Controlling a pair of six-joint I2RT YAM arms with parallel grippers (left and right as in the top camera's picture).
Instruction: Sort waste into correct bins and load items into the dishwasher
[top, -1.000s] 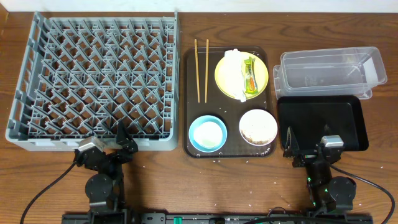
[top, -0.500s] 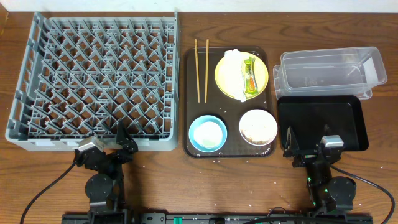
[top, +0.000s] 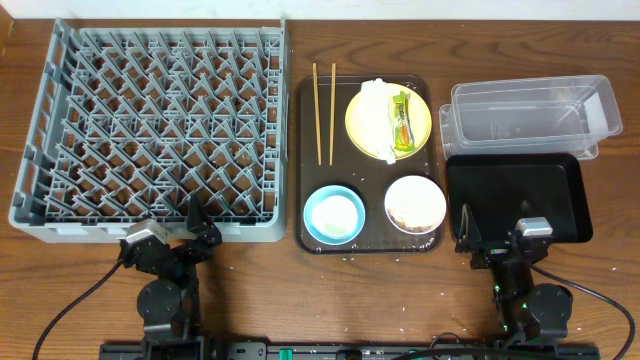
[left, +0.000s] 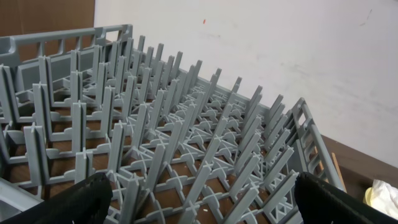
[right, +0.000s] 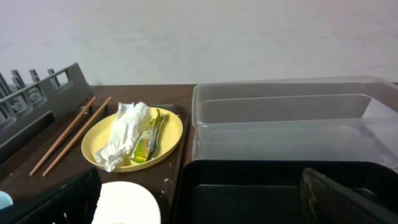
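Note:
The grey dishwasher rack (top: 150, 120) fills the left of the table and holds nothing. On the brown serving tray (top: 370, 180) lie two chopsticks (top: 326, 100), a yellow plate (top: 420, 115) carrying a crumpled napkin (top: 374, 112) and a green-yellow wrapper (top: 403, 120), a light-blue bowl (top: 334, 214), and a white bowl (top: 415, 204) with rice scraps. The clear tub (top: 530, 115) and black tray (top: 515, 195) sit at the right. My left gripper (top: 175, 228) hangs open at the rack's front edge (left: 199, 205). My right gripper (top: 493, 235) stands open over the black tray's near edge (right: 199, 199).
Both arm bases stand at the table's front edge with cables trailing off. A white wall rises behind the table. Bare wood shows in front of the serving tray, with small white specks on it.

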